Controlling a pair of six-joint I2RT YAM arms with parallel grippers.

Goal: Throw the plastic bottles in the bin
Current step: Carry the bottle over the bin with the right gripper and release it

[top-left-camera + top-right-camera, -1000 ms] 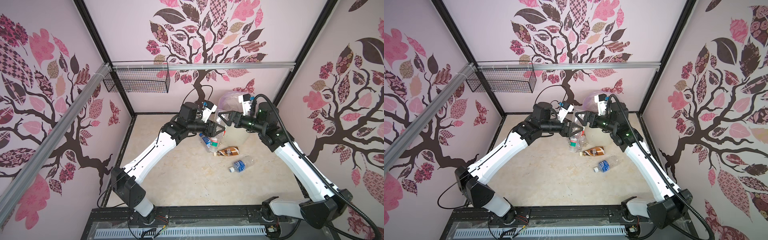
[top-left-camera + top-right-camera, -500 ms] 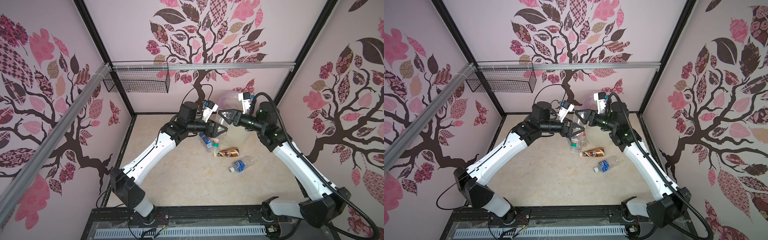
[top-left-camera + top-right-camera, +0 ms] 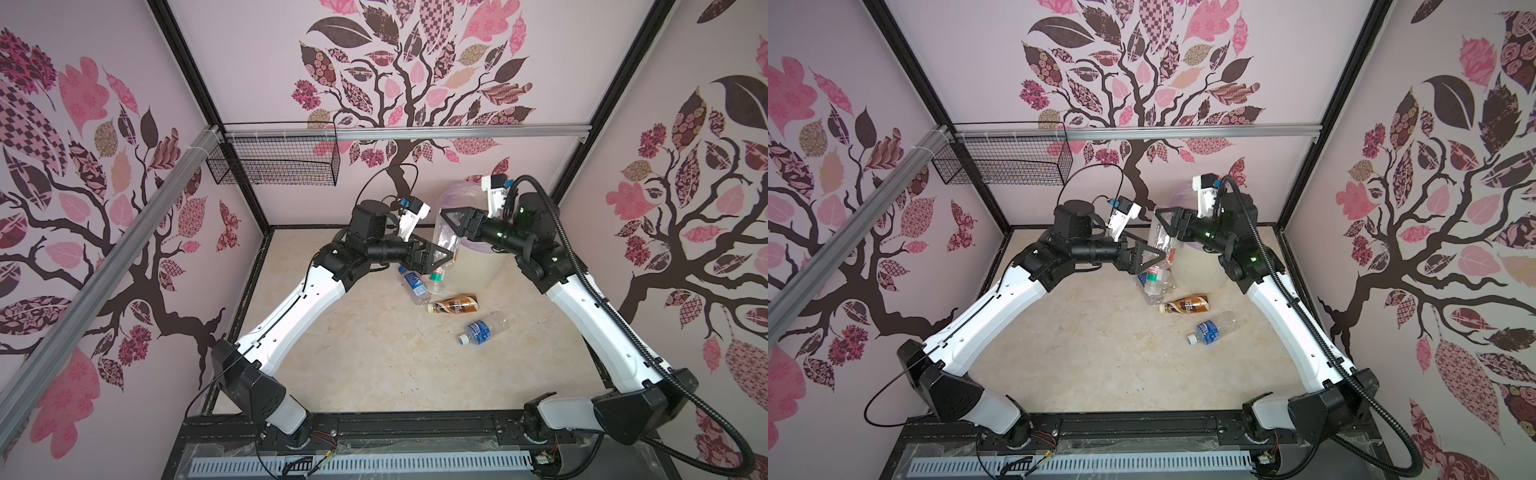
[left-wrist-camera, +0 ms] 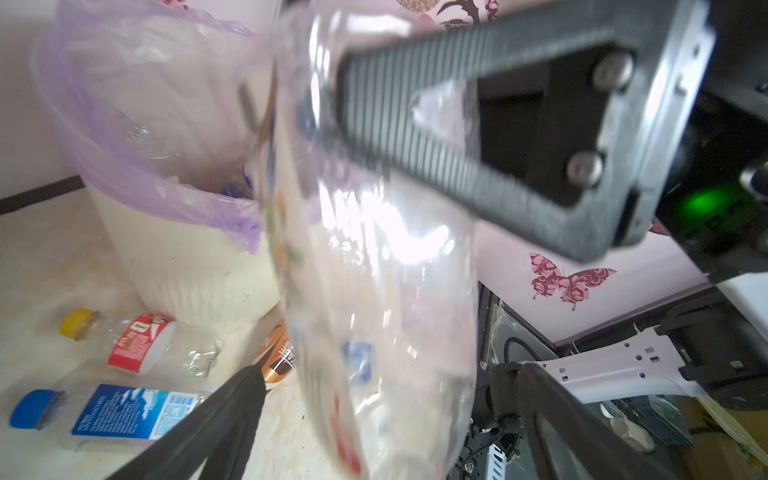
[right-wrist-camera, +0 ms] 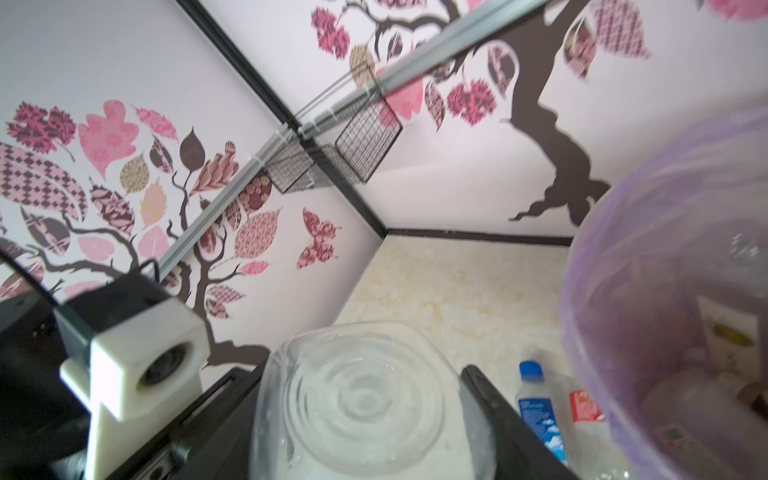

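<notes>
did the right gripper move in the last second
Yes: the right gripper, holding the clear bottle, has shifted toward the back wall, nearer the bin rim.

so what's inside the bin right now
Through the lilac liner of the bin, a cream-labelled bottle and some clear bottles show. The bottom and any further bottles are hidden by liner and blur.
</notes>
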